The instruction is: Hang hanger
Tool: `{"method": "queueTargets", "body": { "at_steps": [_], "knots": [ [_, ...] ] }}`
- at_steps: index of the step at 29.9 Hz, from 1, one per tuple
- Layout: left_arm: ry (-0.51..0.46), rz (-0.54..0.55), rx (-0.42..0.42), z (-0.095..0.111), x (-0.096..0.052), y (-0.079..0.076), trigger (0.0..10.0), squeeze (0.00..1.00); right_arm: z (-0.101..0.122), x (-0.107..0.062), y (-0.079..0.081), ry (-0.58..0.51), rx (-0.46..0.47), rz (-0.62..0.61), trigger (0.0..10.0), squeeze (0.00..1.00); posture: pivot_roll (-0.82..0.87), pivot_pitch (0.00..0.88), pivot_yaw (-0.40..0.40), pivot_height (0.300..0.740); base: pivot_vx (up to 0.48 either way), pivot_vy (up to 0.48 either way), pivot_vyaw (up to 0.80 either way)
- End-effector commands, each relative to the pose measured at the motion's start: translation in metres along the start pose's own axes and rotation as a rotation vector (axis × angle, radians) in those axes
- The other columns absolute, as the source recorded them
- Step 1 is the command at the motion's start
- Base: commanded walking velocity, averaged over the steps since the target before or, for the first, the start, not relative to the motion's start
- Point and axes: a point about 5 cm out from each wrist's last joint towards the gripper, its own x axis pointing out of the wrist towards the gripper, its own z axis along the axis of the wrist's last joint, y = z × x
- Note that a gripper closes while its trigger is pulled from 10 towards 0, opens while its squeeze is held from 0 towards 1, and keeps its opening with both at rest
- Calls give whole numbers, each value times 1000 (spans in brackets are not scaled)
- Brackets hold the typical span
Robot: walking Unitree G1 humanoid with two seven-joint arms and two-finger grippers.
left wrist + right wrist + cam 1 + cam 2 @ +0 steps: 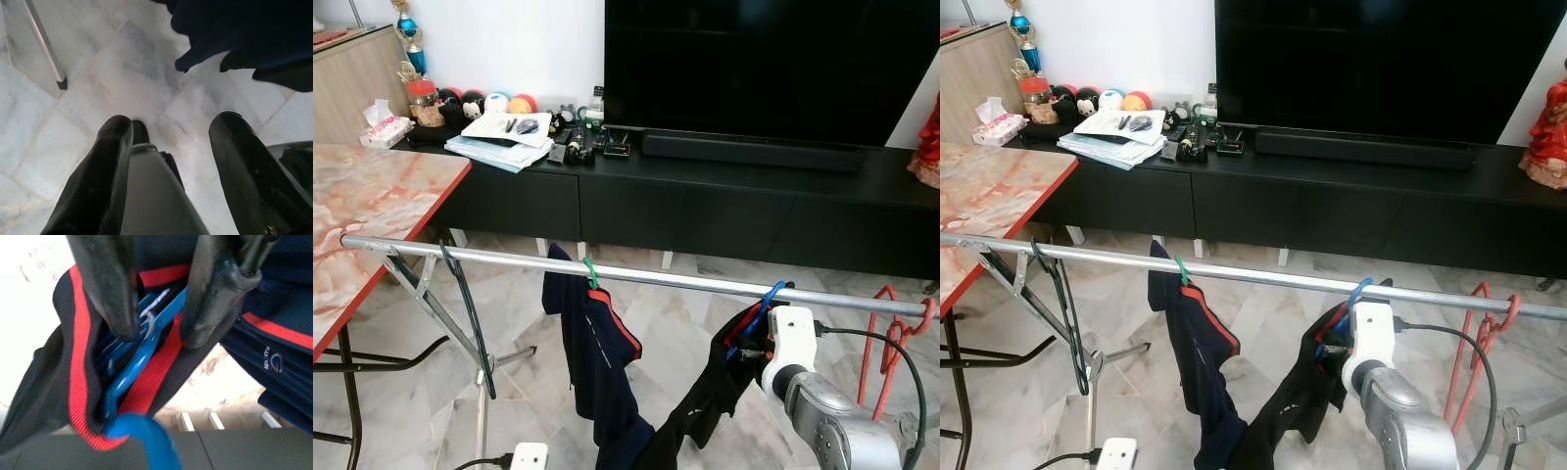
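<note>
Hanging from the long silver metal rail (636, 277) of a drying rack, toward its right end, is the blue plastic hanger (766, 303) that carries a black garment with red trim (705, 397); its hook curls over the rail. The right gripper (156, 335) is at the hanger's neck just beneath the rail, at the end of the silver right arm (832, 421) with its white wrist block. In the right wrist view the two black fingers (110, 289) stand a little apart, one on each side of the blue neck and the red-edged collar, close against them; whether they press on the plastic cannot be told.

Near the middle of the rail a dark navy garment with a red stripe (597, 362) hangs from a green hook (590, 272). Toward the left end a bare dark wire hanger (470, 313) dangles, and at the far right end a red hanger (891, 338) hooks over the rail.

The left gripper (168, 147) points down at the pale marble floor (98, 98), its black fingers spread with nothing between them, the hem of the navy cloth close by.

Beyond the rack a low black cabinet (724, 196) bears a large dark television (764, 64), papers (499, 137) and small ornaments; a red-edged marble-patterned table (362, 215) stands at the left.
</note>
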Motion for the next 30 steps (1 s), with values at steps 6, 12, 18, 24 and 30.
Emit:
{"method": "queueTargets", "body": {
  "at_steps": [6, 12, 18, 24, 30],
  "knots": [
    [26, 14, 4, -9, -3, 16, 10000, 0, 1, -3, -5, 4, -13, -29, 10000, 0, -4, 36, -34, 740, 0, 0, 0],
    [23, 20, -2, -7, -4, 28, 10000, 0, -2, 1, -7, 20, -4, -40, 10000, 1000, -7, 33, -35, 740, 0, 0, 0],
    [30, 48, 0, -13, -9, 52, 10000, 0, -9, 7, -14, 50, -12, -100, 10000, 0, -1, 34, -37, 740, 0, 0, 0],
    [4, 112, 0, -11, -11, 65, 10000, 0, -7, 12, -15, 41, -19, -103, 10000, 0, 3, 36, -36, 740, 0, 0, 0],
    [19, 122, -8, -30, -20, 80, 10000, 0, 1, 20, -18, 1, -40, -148, 10000, 0, 9, 34, -36, 740, 0, 0, 0]
  ]
}}
